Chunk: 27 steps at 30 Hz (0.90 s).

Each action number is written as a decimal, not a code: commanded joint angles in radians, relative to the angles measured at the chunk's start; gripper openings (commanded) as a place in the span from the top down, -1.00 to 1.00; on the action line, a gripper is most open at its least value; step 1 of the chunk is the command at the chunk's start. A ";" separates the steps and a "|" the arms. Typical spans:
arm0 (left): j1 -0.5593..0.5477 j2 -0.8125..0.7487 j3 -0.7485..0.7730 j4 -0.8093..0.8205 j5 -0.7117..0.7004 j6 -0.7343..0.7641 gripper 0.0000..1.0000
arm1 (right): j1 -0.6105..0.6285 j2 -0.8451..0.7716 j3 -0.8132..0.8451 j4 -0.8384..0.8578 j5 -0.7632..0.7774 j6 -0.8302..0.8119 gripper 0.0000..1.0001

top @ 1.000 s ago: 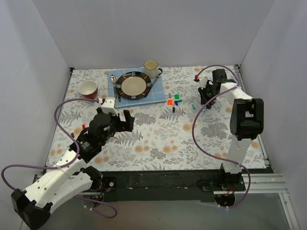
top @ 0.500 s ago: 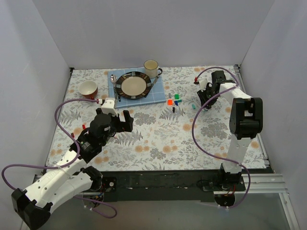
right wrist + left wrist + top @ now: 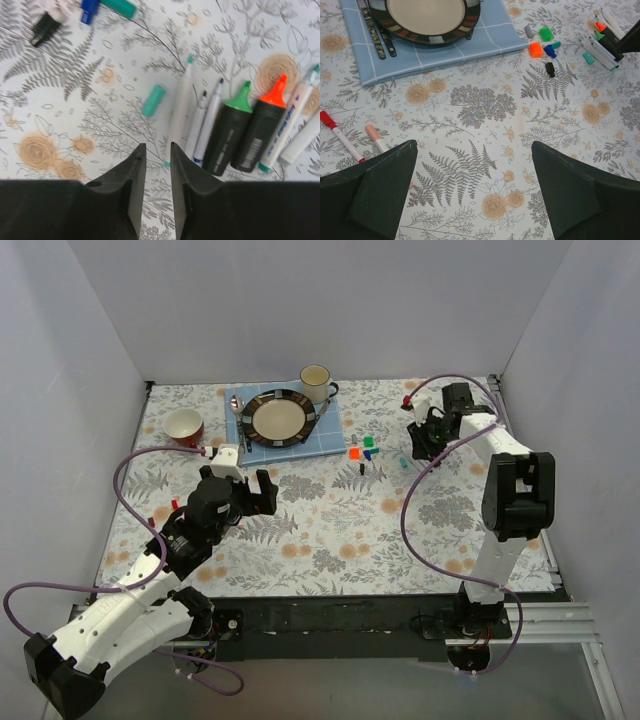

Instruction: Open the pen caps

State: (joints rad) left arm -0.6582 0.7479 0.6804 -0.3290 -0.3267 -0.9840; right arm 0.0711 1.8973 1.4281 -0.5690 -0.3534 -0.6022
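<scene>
In the left wrist view, the red-tipped white pen (image 3: pixel 342 139) and the peach-tipped pen (image 3: pixel 376 140) pass behind the left arm's left-hand jaw, which hides their lower ends. Ahead of those jaws, the top edge cuts off the dark-rimmed plate (image 3: pixel 445 36). Far right of the right arm's jaws, a plain white pen (image 3: pixel 301 144) runs out of frame. From above, the small coloured caps (image 3: pixel 362 448) can still be made out.

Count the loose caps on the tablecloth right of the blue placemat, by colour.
Orange cap: 1
Green cap: 1
Blue cap: 1
Teal caps: 2
Black cap: 1
Grey cap: 1
Total: 7
</scene>
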 commanded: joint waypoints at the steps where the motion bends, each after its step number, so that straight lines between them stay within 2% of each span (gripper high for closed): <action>1: 0.002 -0.007 0.001 0.005 -0.026 -0.001 -0.96 | 0.047 0.003 0.008 -0.006 -0.124 -0.013 0.42; 2: 0.002 -0.007 0.001 0.005 -0.028 -0.001 -0.96 | 0.055 0.011 0.014 -0.009 -0.119 -0.010 0.49; 5: 0.002 -0.007 0.001 0.004 -0.031 -0.001 -0.96 | 0.061 0.043 0.028 -0.014 -0.113 0.007 0.51; 14: 0.002 -0.002 0.001 0.002 -0.026 0.002 -0.96 | 0.102 0.098 0.058 0.012 0.030 0.042 0.32; 27: 0.002 -0.005 0.001 0.004 -0.023 0.002 -0.96 | 0.110 0.114 0.063 0.043 0.154 0.059 0.28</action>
State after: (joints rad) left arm -0.6582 0.7494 0.6804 -0.3294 -0.3332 -0.9840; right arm 0.1787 2.0037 1.4502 -0.5549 -0.2485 -0.5537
